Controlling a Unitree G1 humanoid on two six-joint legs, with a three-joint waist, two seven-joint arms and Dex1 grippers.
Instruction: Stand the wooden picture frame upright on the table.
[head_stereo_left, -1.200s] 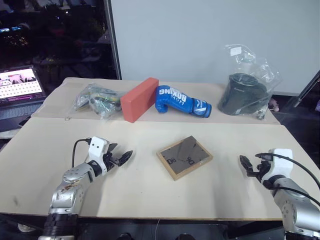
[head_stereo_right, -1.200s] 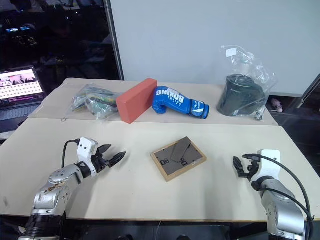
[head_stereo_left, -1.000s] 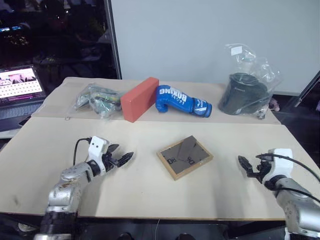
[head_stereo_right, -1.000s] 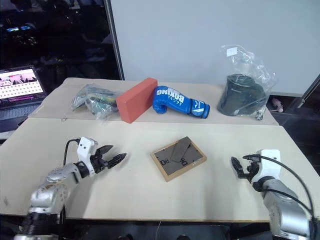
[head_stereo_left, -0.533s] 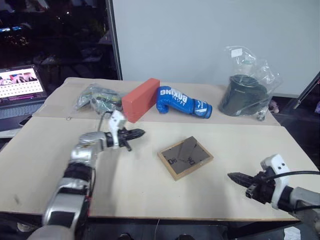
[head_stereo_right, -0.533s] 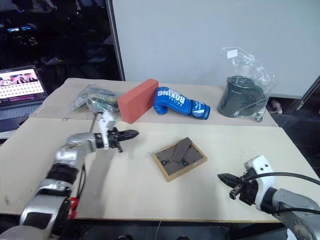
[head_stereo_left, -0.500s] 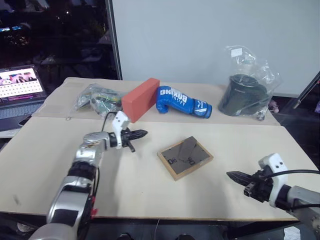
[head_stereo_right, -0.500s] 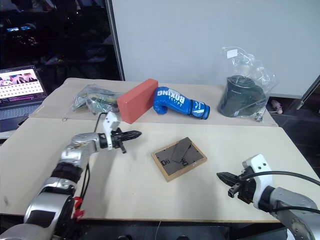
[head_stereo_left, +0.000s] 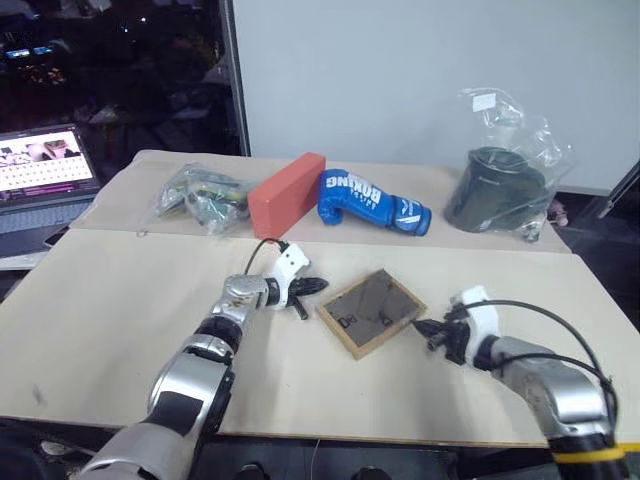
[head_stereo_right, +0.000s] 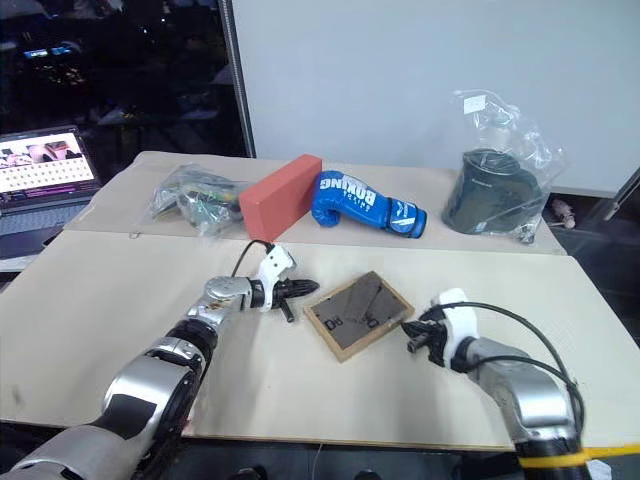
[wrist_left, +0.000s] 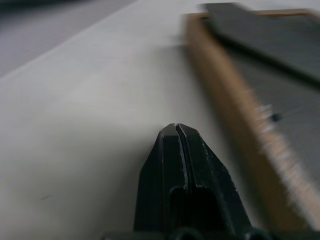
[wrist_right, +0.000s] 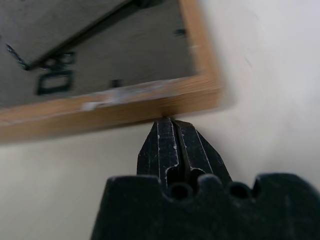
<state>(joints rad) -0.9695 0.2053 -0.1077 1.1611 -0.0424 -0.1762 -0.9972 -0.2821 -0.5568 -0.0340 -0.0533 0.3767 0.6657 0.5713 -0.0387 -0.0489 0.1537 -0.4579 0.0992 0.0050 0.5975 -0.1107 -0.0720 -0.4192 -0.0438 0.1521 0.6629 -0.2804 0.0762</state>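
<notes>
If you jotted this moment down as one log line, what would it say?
wooden picture frame: flat, back up | left gripper: jaws shut, beside it | right gripper: jaws shut, at its edge | stage: not lifted

Wooden picture frame (head_stereo_left: 371, 311) lies back-up, so front face hidden against worktop (head_stereo_left: 120, 300). Wrist views cut frame off at edges, wood rim blurred. Small marks on dark back too small to read. Contents of crumpled clear bag (head_stereo_left: 197, 194) unclear. Laptop (head_stereo_left: 40, 180) cut by picture edge.
</notes>
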